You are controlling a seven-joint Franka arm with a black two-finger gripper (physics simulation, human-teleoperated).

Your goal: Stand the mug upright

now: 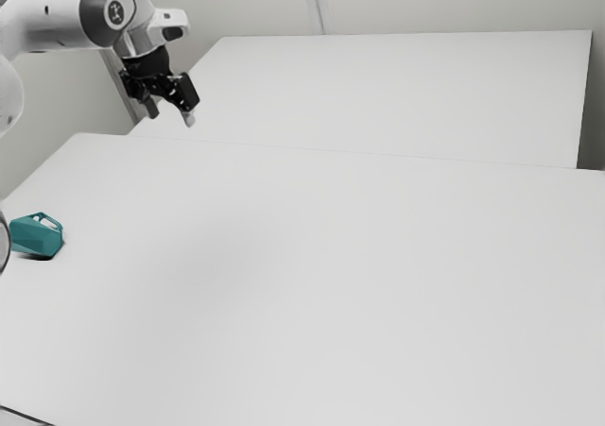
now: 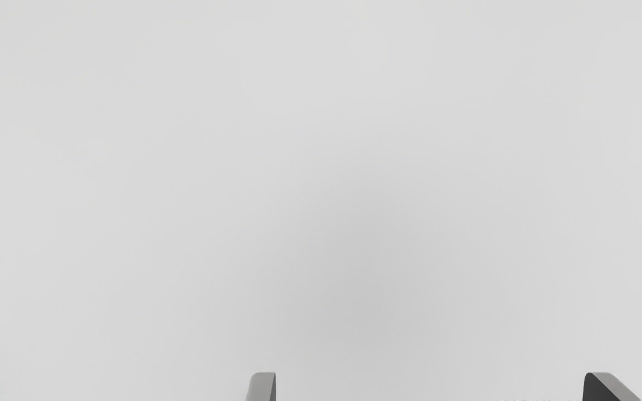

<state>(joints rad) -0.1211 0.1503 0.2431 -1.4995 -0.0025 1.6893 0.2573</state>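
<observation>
the mug [image 1: 38,238] is on its side, so standing it up is left. the gripper [image 1: 171,115] is open and empty.

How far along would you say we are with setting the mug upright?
Nothing looks done yet: the mug lies on its side on the table, toward the exterior view's left. Nothing is in hand; the jaws stand apart, with bare tabletop beneath them. Reaching the mug, gripping it, turning it upright and letting it go all appear to be left.
</observation>
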